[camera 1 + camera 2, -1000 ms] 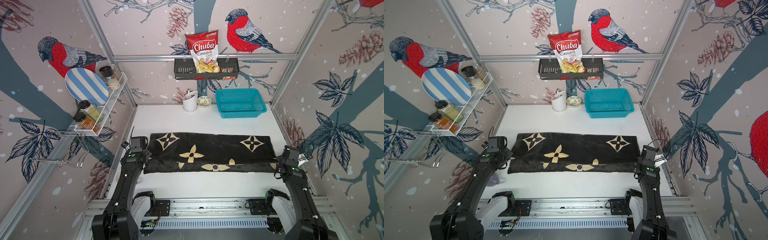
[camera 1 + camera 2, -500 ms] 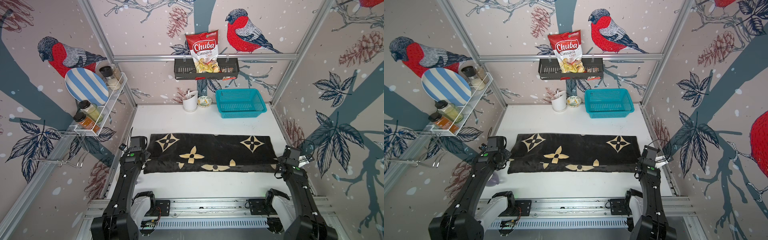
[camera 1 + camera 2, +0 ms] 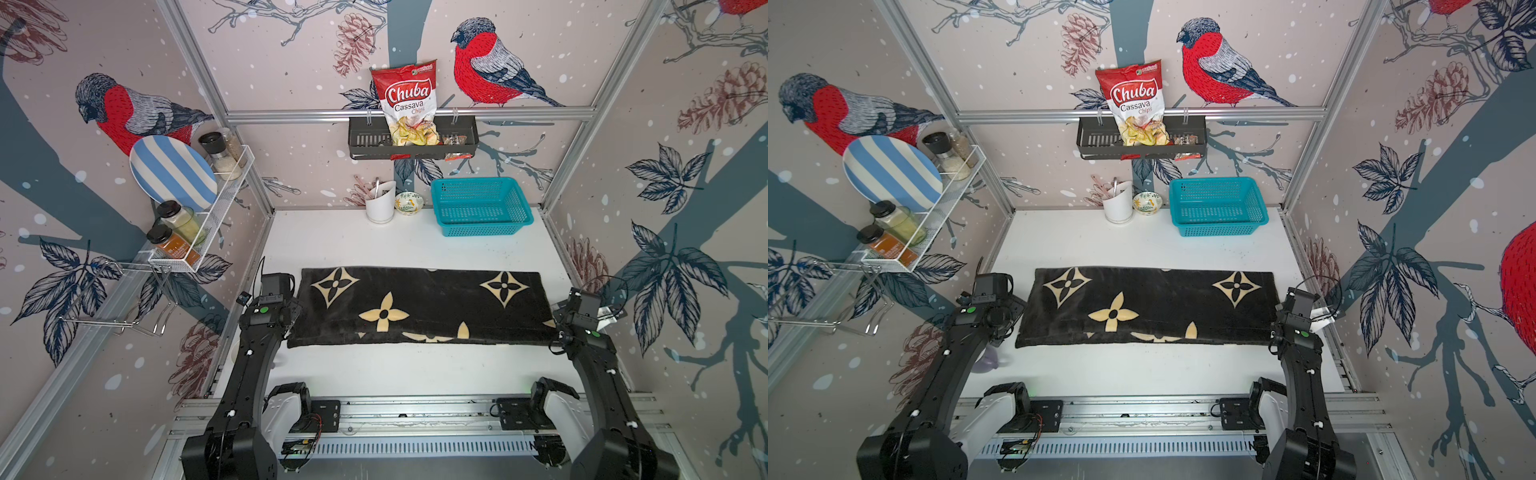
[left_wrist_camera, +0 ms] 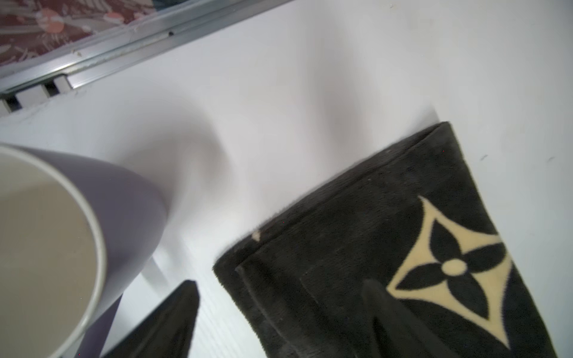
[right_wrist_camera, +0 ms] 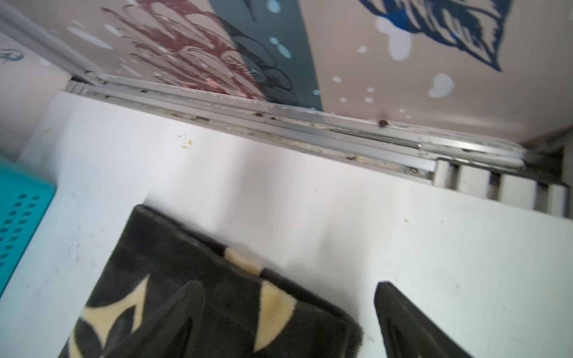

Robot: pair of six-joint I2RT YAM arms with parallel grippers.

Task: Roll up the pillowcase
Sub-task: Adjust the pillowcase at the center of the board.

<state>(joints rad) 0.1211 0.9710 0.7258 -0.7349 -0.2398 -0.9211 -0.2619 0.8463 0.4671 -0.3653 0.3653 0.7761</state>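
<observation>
Black plush, the pillowcase lies as a long flat folded band across the middle of the desk, reaching almost from the left edge to the right edge. The left claw stands wide open over its left end and holds nothing. The right claw is wide open over its right end, also empty. At the far right corner sits a teal basket.
</observation>
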